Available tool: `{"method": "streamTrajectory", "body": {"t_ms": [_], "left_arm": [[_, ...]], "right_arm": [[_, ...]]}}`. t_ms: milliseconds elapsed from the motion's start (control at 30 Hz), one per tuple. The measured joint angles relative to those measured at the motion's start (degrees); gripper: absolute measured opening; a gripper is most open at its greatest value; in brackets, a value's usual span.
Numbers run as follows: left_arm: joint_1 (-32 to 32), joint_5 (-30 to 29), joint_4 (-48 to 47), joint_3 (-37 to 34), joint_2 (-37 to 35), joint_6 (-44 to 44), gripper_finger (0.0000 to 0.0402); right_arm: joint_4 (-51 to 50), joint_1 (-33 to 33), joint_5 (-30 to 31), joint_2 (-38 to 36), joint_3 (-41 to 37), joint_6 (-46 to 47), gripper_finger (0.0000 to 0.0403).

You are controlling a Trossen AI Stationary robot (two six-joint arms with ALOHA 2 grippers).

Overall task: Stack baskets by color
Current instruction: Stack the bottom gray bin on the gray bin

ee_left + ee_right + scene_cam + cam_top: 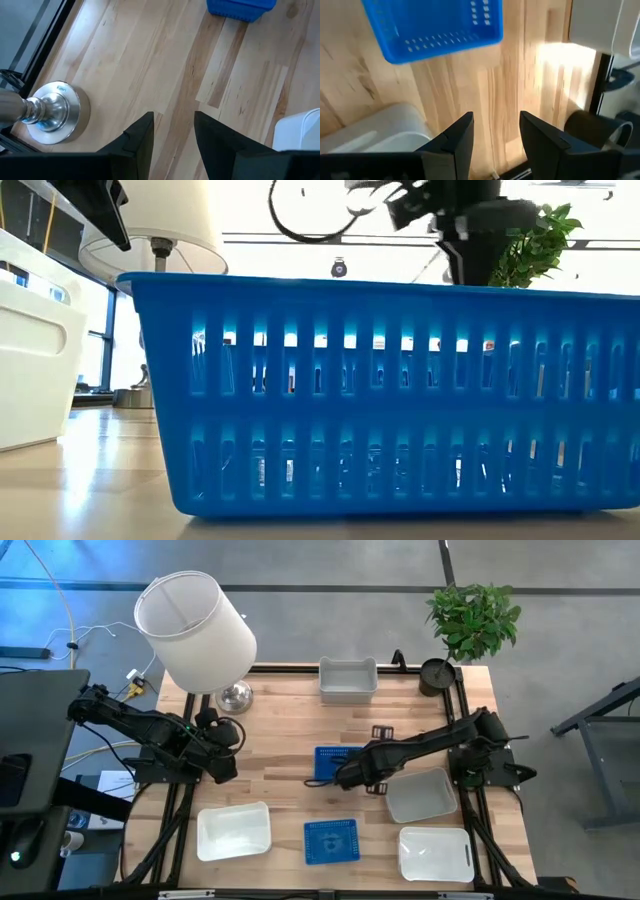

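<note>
Right arm: stretched across the desk (290,730), right gripper (345,778) beside the blue basket (335,762), fingers (455,145) spread, empty.
Left arm: folded at the desk's left edge, left gripper (226,768) parted, empty.
Second blue basket (331,841): front centre.

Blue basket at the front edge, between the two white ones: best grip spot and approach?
Judging by the high view, the small blue perforated plastic basket sits upright with its mouth up and bare wood around it. Probably pinch one long rim wall from straight above, one finger inside and one outside. The right gripper, open and empty, hangs nearest, beside the other blue basket. The white baskets on either side leave little room for a sideways approach.
</note>
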Motion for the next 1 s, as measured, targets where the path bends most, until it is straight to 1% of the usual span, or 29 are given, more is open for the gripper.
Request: {"method": "streamTrajectory", "body": {"t_ms": [167, 300, 367, 467, 600, 700, 800, 1000], "left_arm": [[0.0, 0.1, 1.0, 0.0, 0.0, 0.0, 0.0126], [0.0, 0.1, 1.1, 0.0, 0.0, 0.0, 0.0126], [0.0, 0.1, 1.1, 0.0, 0.0, 0.0, 0.0126], [0.0, 0.1, 1.1, 0.0, 0.0, 0.0, 0.0126], [0.0, 0.0, 1.2, 0.0, 0.0, 0.0, 0.0126], [0.0, 0.0, 1.4, 0.0, 0.0, 0.0, 0.0126], [0.0, 0.0, 1.8, 0.0, 0.0, 0.0, 0.0126], [0.0, 0.0, 2.5, 0.0, 0.0, 0.0, 0.0126]], "right_arm": [[0.9, 0.0, 0.2, -6.5, -7.9, 5.0, 0.0145], [3.9, 0.0, -2.2, -13.3, -14.8, 8.6, 0.0145], [6.0, 0.0, -4.7, -16.8, -17.9, 9.1, 0.0145], [9.1, 0.0, -10.2, -21.5, -21.9, 9.0, 0.0145], [14.6, 0.0, -15.2, -26.7, -27.5, 6.5, 0.0145], [19.7, 0.0, -17.6, -29.6, -32.2, 5.4, 0.0145], [24.2, 0.0, -18.7, -30.6, -37.1, 5.4, 0.0145], [26.0, 0.2, -19.5, -30.7, -43.0, 5.4, 0.0145]]}}
